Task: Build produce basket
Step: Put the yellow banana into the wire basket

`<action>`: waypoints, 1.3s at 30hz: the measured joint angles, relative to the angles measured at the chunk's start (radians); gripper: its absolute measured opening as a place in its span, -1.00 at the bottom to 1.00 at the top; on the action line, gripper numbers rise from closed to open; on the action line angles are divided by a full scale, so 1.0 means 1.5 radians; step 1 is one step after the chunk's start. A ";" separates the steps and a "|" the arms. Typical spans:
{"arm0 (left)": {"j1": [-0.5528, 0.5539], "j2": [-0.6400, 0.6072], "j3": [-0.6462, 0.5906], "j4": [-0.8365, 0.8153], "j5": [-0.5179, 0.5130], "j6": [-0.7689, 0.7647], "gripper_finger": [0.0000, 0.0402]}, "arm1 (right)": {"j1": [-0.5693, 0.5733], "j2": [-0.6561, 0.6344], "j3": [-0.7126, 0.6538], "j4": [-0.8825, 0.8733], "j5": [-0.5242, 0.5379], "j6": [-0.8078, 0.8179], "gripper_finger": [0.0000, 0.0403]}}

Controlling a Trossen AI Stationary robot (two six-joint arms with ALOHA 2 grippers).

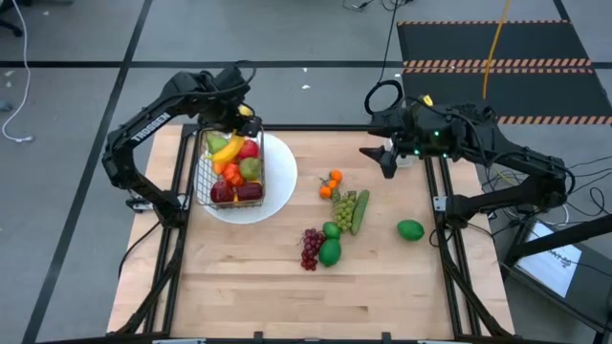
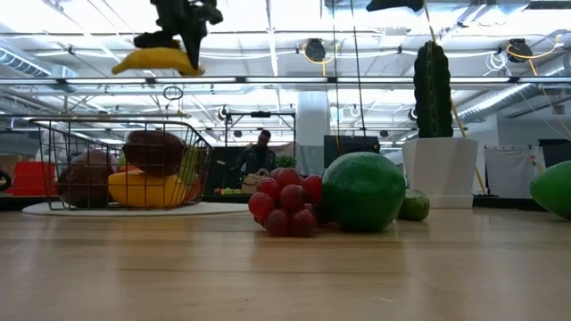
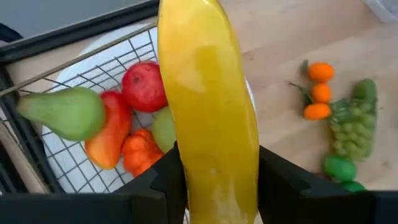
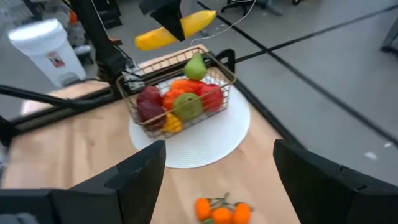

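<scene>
The banana [image 3: 208, 106] is clamped between the two fingers of the left gripper [image 3: 214, 180], which holds it near its middle, so it sticks out on both sides of the fingers. It hangs in the air, directly above the basket [image 1: 230, 167] and not touching it. Below the gripper, the basket sits on the white plate [image 1: 279, 196] and already contains a green pear [image 3: 65, 112], a red apple [image 3: 144, 86] and several other red and orange pieces.

I judge the banana to be light, stiff and smooth, probably plastic, so it may turn or slip between the fingers. It does not look fragile.

Farther from this gripper, on the bare wood, lie the small oranges [image 1: 331, 183], the green grapes [image 1: 344, 210], a cucumber [image 1: 360, 211], the red grapes [image 1: 312, 247] and two limes [image 1: 410, 229]. The round ones will probably roll, and the grapes look bumpy and are best taken across the bunch.

The right gripper [image 4: 214, 165] waits with its fingers apart and empty, above the far edge of the table, well apart from the basket. A cactus in a white pot [image 2: 439, 169] stands near it.
</scene>
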State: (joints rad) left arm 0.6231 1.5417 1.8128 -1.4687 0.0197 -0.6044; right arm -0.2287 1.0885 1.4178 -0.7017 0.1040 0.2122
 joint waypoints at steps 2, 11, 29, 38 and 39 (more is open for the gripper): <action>0.000 0.000 -0.025 0.016 -0.003 0.000 -0.27 | -0.009 0.000 0.000 0.000 0.000 -0.033 0.44; 0.008 0.001 -0.206 0.120 0.044 -0.043 -0.27 | -0.018 -0.014 0.000 -0.020 -0.020 -0.028 0.44; -0.003 0.001 -0.361 0.250 0.090 -0.125 0.15 | -0.018 -0.013 0.000 -0.046 -0.021 -0.060 0.44; -0.008 0.001 -0.288 0.242 0.089 -0.123 0.58 | -0.018 -0.013 -0.003 -0.113 -0.053 -0.029 0.44; -0.008 0.001 -0.274 0.242 0.083 -0.123 0.57 | -0.018 -0.013 -0.008 -0.119 -0.054 -0.021 0.44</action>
State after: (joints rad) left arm 0.6110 1.5425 1.4016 -1.1057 0.1443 -0.7882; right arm -0.2554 1.0683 1.4062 -0.8806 0.0236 0.1803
